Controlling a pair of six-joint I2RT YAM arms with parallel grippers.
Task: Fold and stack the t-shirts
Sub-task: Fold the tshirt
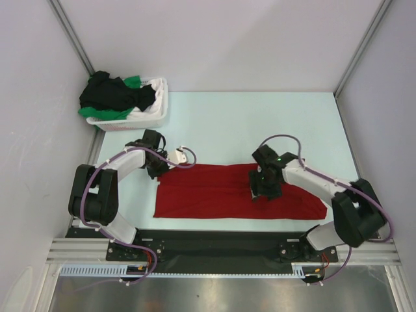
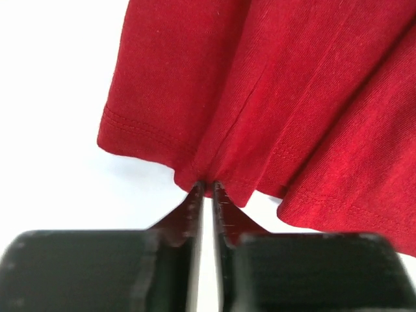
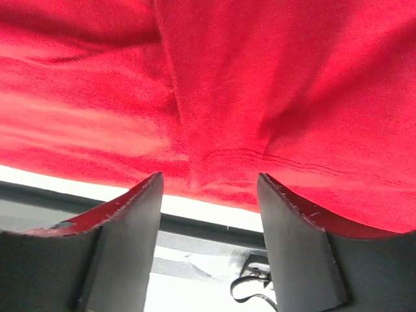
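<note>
The bright red t-shirt (image 1: 221, 194) is lying spread out as a long, roughly rectangular sheet of soft knit across the near part of the pale desk (image 1: 260, 123), between the two arms. The left pincer (image 2: 208, 190) is pinching the shirt's left edge. Its dark, flat fingers are pressing together on a gathered fold of the hem, where a double row of stitching is running along the cloth and soft pleats are fanning out from the grip. The right pincer (image 3: 209, 182) is hanging with its jaws spread wide over the shirt's right half, its black fingers tapering to blunt, scuffed tips. Red cloth with a stitched seam is filling the gap between them, and I cannot tell whether the tips are touching it. At the desk's far left corner, a white plastic basket (image 1: 158, 112) is holding a crumpled black tee (image 1: 114, 92) and a green tee (image 1: 133, 82).
</note>
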